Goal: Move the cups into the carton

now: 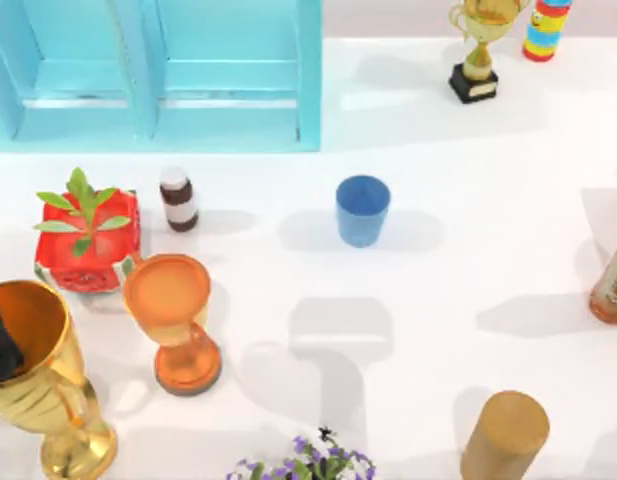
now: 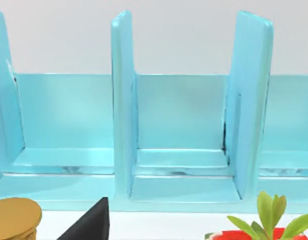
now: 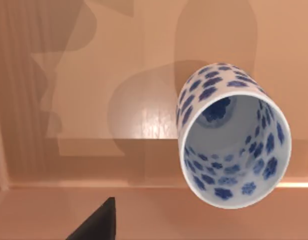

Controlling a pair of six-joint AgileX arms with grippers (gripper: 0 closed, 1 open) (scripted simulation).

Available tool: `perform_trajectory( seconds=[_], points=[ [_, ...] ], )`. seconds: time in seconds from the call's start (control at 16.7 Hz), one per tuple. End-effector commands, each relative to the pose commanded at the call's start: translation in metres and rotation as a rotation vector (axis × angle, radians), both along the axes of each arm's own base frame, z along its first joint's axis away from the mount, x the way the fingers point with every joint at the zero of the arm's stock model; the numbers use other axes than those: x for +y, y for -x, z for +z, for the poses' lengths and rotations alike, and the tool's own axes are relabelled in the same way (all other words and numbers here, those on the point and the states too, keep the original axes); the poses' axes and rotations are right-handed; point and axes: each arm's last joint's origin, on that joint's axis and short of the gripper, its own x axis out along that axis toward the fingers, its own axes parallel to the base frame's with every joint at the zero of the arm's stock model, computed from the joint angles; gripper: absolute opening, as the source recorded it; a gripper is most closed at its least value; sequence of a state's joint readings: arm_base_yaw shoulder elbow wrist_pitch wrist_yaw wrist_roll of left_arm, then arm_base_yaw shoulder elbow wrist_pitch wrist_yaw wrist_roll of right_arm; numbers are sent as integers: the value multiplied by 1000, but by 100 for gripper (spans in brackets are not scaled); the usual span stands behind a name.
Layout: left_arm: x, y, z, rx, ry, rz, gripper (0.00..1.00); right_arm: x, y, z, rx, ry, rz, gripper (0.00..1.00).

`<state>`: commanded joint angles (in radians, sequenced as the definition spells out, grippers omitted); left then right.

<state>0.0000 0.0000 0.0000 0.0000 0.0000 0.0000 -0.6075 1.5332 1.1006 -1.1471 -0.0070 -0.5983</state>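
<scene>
Standing upright mid-table, blue cup [image 1: 363, 209], mouth up, patterned cup [image 3: 232, 135] lying tilted

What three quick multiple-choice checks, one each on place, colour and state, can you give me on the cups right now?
1. Where is the blue cup?
A. On the white table, to the right of the white-capped bottle
B. Lifted clear of the table
C. At the table's left edge

2. What colour is the pattern on the white cup?
A. Red
B. Dark blue
C. Green

3. How does the blue cup stand?
A. Upside down
B. On its side
C. Upright, mouth up

Answers: 1 A, the top view shows it on the bare tabletop, right of the bottle. 2 B, the right wrist view shows dark-blue blots inside and outside the cup. 3 C, its open rim faces the overhead camera.
</scene>
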Motion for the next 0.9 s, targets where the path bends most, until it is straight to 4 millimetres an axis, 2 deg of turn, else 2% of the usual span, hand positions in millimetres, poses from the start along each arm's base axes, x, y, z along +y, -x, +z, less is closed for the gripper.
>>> perform_trajectory(
  seconds=[0.3,0.42,0.72,0.9],
  points=[
    [0,0,0,0,0,0,100,-2,-2,7,8,-9,2,100],
    [0,0,0,0,0,0,100,-4,-4,24,14,-16,4,100],
    [0,0,0,0,0,0,100,-4,-4,80,12,-9,1,100],
    [0,0,0,0,0,0,100,0,0,99,0,0,0,100]
  ],
)
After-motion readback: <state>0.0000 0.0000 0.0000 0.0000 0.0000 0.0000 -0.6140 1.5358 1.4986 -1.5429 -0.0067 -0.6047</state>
